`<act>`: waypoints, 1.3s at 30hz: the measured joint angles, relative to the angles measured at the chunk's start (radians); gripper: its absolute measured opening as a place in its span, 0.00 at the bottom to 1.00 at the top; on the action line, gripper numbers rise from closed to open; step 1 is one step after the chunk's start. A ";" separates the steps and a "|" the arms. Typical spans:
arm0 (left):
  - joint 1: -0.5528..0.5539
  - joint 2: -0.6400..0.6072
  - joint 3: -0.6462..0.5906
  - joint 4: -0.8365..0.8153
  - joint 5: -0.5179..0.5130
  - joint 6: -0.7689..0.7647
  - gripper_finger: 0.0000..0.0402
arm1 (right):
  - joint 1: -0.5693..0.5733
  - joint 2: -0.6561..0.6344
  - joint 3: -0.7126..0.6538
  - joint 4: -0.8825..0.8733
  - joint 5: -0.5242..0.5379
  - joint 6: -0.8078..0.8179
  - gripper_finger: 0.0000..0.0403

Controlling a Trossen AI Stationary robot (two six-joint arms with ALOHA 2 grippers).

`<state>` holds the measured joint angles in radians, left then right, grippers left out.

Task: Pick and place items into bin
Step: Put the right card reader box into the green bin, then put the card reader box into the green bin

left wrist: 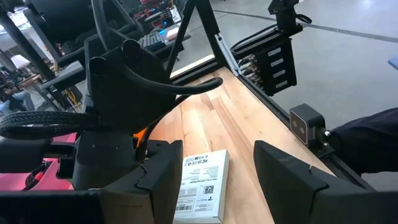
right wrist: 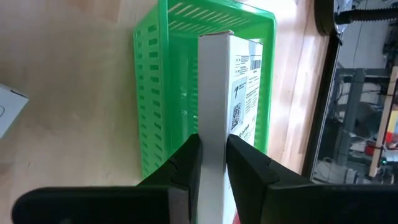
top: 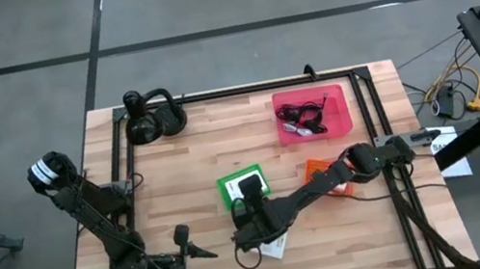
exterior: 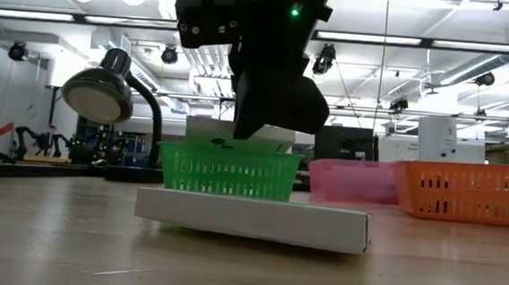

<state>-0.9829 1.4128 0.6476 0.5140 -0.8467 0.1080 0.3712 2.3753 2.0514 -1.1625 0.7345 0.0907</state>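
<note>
One white packet (right wrist: 214, 93) is pinched edge-on by the right gripper (right wrist: 213, 163) over the green bin (right wrist: 149, 93). Another packet (exterior: 254, 219) lies on the table, probably next. The left gripper (left wrist: 214, 180) waits, spread and empty.

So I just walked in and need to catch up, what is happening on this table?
The right gripper is shut on a flat white box, holding it on edge just over the green basket. A second white box lies flat on the table near the front edge. The left gripper waits open at the front left. A pink bin with cables and an orange bin stand farther right.
</note>
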 joint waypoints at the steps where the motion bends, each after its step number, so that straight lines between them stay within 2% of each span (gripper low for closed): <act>1: 0.000 0.000 0.000 0.000 0.000 0.000 0.45 | -0.001 0.000 0.000 0.000 -0.001 0.003 0.15; 5: 0.000 0.000 0.000 0.000 0.000 0.000 0.45 | -0.003 0.000 0.000 0.000 -0.002 0.005 0.17; 14: 0.000 0.000 0.000 -0.001 0.000 0.000 0.45 | -0.006 0.000 0.001 -0.002 -0.002 0.005 0.32; 19: 0.000 0.000 -0.002 -0.001 0.000 0.000 0.45 | -0.005 0.000 0.040 -0.016 -0.002 0.006 0.35; 28: -0.001 0.000 -0.010 -0.002 0.000 0.000 0.45 | 0.051 -0.070 0.137 -0.178 0.001 0.167 0.25; 34: -0.001 0.000 -0.016 -0.003 0.001 0.000 0.45 | 0.181 -0.147 0.106 -0.211 -0.012 0.240 0.15; 39: -0.001 0.000 -0.016 -0.009 0.001 0.001 0.45 | 0.316 -0.153 0.045 -0.212 -0.012 0.313 0.04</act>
<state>-0.9840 1.4132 0.6319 0.5053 -0.8455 0.1085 0.6871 2.2224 2.0962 -1.3746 0.7223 0.4032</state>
